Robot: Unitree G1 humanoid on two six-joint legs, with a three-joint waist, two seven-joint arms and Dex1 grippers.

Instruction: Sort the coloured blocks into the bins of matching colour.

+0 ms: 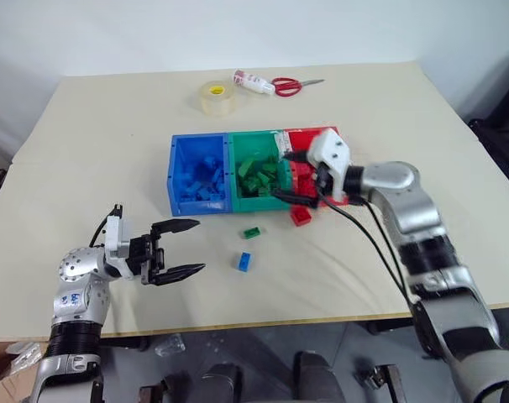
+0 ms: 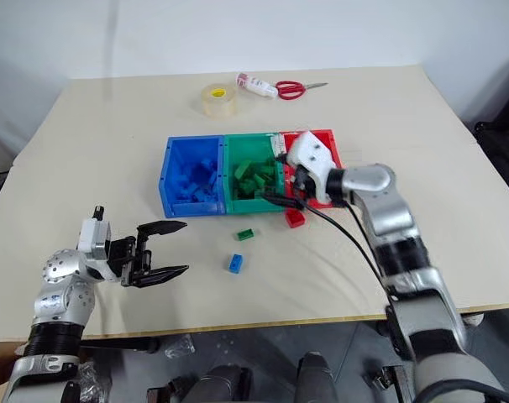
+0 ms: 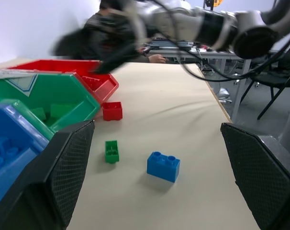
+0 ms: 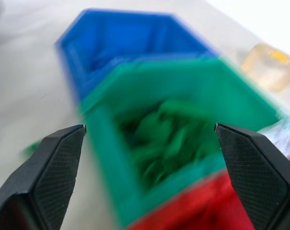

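The left gripper (image 1: 181, 248) hovers over the near left part of the table (image 1: 86, 168), fingers spread wide, holding nothing and pointing toward the loose blocks. Just beyond its tips a blue block (image 1: 244, 261) lies on the bare table, and a little farther on lies a green block (image 1: 252, 232). A red block (image 1: 301, 216) sits farther still, just in front of the red bin (image 1: 322, 134), close to its wall and perhaps touching it; the view there is partly blocked.

The three bins stand joined in a row at mid-table: blue bin (image 1: 177, 172) on the left, green bin (image 1: 233, 172) in the middle, red on the right. The blue one holds a heap of blue blocks, the green one a heap of green blocks.

The right gripper (image 1: 286, 176) hangs over the seam between the green and red bins, fingers wide apart with nothing between them, as the right wrist view shows.

At the far edge lie a tape roll (image 1: 217, 97), a small bottle (image 1: 252, 82) and scissors (image 1: 292, 85).
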